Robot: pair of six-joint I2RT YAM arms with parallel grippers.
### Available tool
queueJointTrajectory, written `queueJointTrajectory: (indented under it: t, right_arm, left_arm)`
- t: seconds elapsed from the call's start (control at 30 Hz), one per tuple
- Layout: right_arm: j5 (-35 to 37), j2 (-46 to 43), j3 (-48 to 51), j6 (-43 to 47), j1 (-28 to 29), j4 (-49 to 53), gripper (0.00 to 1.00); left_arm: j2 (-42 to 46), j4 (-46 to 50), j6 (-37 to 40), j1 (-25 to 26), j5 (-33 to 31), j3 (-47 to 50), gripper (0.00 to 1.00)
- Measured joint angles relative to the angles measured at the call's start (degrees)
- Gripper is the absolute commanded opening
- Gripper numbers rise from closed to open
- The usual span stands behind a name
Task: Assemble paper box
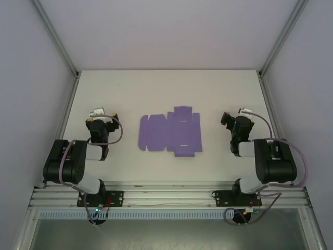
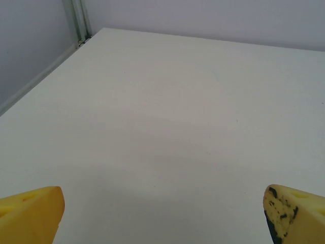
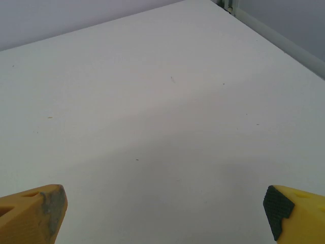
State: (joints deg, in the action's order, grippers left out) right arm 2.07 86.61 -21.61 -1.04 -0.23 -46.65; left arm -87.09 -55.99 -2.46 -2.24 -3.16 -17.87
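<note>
The paper box (image 1: 170,133) lies flat on the white table (image 1: 166,88) as a purple die-cut sheet with flaps, midway between the two arms. My left gripper (image 1: 99,115) rests to the sheet's left, well apart from it. In the left wrist view its yellow fingertips (image 2: 30,213) stand wide apart over bare table, so the left gripper (image 2: 165,218) is open with nothing in it. My right gripper (image 1: 229,119) sits to the sheet's right, also apart from it. The right wrist view has yellow fingertips (image 3: 33,213) spread wide, the right gripper (image 3: 165,216) open and empty.
Metal frame posts (image 1: 70,99) and pale walls close in the table on the left, right and back. A slotted rail (image 1: 166,195) runs along the near edge, carrying both arm bases. Bare table stretches beyond the sheet toward the back wall.
</note>
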Motion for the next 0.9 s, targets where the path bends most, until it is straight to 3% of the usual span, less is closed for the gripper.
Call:
queueJointTrajectory:
  t: [0.9]
  right_arm:
    - [0.0, 0.0, 0.0, 0.0, 0.0, 0.0, 1.00]
  left_arm:
    - [0.0, 0.0, 1.0, 0.0, 1.7, -0.1, 1.00]
